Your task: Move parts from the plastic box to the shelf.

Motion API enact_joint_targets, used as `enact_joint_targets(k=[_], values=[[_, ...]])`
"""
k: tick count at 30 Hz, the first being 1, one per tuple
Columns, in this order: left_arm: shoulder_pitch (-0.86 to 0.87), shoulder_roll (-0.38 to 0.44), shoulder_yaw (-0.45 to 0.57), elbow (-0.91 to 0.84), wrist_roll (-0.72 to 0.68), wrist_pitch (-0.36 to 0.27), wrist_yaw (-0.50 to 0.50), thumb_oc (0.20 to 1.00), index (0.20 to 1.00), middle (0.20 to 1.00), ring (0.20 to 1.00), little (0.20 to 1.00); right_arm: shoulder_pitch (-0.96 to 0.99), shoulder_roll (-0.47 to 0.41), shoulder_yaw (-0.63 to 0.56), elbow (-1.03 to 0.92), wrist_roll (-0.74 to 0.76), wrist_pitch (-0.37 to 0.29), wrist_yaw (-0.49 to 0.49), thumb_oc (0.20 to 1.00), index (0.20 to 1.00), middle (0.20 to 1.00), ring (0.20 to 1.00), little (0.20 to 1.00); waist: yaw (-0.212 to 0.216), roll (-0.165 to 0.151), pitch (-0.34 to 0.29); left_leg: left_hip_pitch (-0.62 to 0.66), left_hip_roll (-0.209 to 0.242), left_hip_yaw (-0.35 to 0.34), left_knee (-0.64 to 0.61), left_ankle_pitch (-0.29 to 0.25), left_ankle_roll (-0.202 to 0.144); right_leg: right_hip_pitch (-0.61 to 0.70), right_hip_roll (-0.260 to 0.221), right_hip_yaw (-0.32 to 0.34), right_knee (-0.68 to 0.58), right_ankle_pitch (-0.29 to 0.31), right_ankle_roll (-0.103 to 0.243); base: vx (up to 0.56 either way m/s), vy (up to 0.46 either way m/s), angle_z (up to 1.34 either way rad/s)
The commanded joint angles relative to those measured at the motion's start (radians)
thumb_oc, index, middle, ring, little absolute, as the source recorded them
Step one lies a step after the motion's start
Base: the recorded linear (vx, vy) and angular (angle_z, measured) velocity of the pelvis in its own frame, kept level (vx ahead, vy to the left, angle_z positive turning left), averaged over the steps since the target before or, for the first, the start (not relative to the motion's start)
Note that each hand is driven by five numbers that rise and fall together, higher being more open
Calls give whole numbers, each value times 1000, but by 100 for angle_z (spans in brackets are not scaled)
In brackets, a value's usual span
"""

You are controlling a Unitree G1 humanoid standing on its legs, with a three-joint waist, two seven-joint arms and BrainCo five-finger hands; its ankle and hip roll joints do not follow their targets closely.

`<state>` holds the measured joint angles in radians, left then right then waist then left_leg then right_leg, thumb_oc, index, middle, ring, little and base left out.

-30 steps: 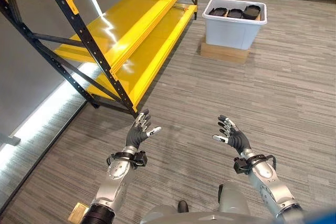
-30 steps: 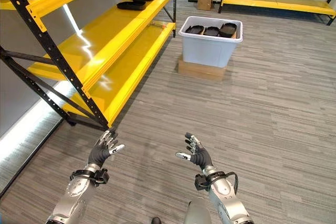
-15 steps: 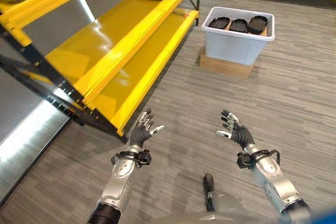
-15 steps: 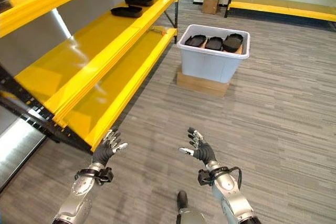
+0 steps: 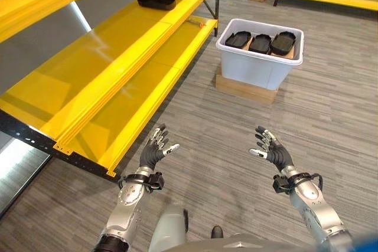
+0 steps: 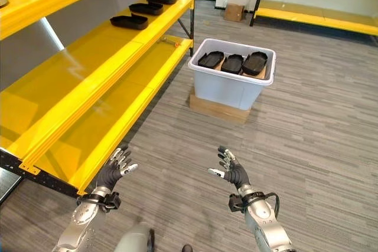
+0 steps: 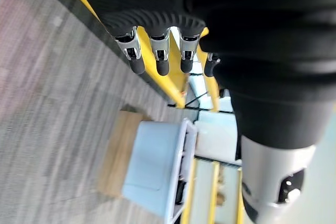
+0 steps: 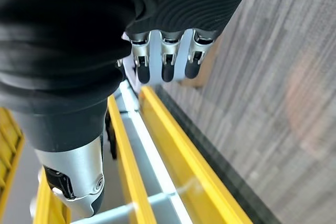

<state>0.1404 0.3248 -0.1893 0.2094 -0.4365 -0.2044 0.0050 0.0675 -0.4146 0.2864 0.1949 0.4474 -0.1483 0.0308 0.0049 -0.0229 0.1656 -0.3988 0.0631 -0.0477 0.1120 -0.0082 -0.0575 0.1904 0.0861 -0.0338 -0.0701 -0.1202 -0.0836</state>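
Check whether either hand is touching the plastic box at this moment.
Apart. The left eye view shows the left hand and right hand open over bare floor, with the plastic box well beyond them.

A white plastic box (image 5: 260,63) sits on a cardboard box well ahead of both hands' fingertips, holding three black tray-like parts (image 5: 261,43) lying flat in a row. The yellow shelf (image 5: 100,57) runs past the left fingers, with three more black parts (image 5: 156,2) at its far end.
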Motion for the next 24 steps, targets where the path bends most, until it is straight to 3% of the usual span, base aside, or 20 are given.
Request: enact_joint_targets(k=[1,5,10,11,13,15,18,20,21,24], values=[[-34,44,8,-88,56,-69,6,1000,1000,1000,1000,1000,-2,-10,-20,-46,-13,-67,-6,1000,1000,1000,1000,1000,20,-13,1,186,0,-53,-176,174,-28,-23,-76,25,-11,58,105,250,80,-36],[-23,44,5,-91,68,-76,3,1000,1000,1000,1000,1000,25,12,-16,-67,-21,-57,16,1000,1000,1000,1000,1000,13,-7,-35,214,4,-21,-154,190,-30,30,-93,36,-4,14,119,323,148,-67],[-38,64,-2,-107,70,-71,9,1000,1000,1000,1000,1000,-1,45,13,-66,-22,-47,20,1000,1000,1000,1000,1000,31,-36,-62,195,-43,29,-35,82,43,6,-181,47,162,-18,170,309,215,-25],[-48,72,-3,-110,73,-68,15,1000,1000,1000,1000,1000,-9,58,24,-65,-23,-43,29,1000,1000,1000,1000,1000,33,-42,-63,202,-69,40,5,40,73,-47,-204,50,306,35,196,309,270,1],[-56,82,-4,-115,77,-65,23,1000,1000,1000,1000,1000,-15,65,34,-71,-20,-39,32,1000,1000,1000,1000,1000,24,-40,-56,231,-95,36,14,7,99,-123,-210,61,475,132,218,248,240,3],[-66,88,-10,-113,78,-61,26,1000,1000,1000,1000,1000,-14,67,43,-77,-22,-37,38,1000,1000,1000,1000,1000,9,-16,-41,278,-101,32,7,-16,120,-205,-195,56,650,214,222,202,224,21],[-69,91,-13,-110,89,-57,30,1000,1000,1000,1000,1000,0,74,39,-89,-23,-33,37,1000,1000,1000,1000,1000,-13,12,-19,356,-104,44,-14,-44,134,-292,-206,-7,766,197,208,251,187,24],[-67,88,-12,-105,83,-54,31,1000,1000,1000,1000,1000,-2,72,43,-86,-15,-32,34,1000,1000,1000,1000,1000,-28,29,-12,398,-100,38,-36,-45,130,-376,-174,-32,714,131,186,275,103,11],[-63,87,-10,-104,80,-53,29,1000,1000,1000,1000,1000,0,69,42,-91,-8,-32,36,1000,1000,1000,1000,1000,-34,30,-7,422,-103,35,-45,-54,127,-374,-181,-56,658,106,180,280,26,-5],[-55,82,-7,-96,78,-54,23,1000,1000,1000,1000,1000,-8,61,41,-95,-10,-41,33,1000,1000,1000,1000,1000,-42,27,-7,479,-108,33,-81,-83,112,-383,-198,-86,334,114,182,288,-69,22]])
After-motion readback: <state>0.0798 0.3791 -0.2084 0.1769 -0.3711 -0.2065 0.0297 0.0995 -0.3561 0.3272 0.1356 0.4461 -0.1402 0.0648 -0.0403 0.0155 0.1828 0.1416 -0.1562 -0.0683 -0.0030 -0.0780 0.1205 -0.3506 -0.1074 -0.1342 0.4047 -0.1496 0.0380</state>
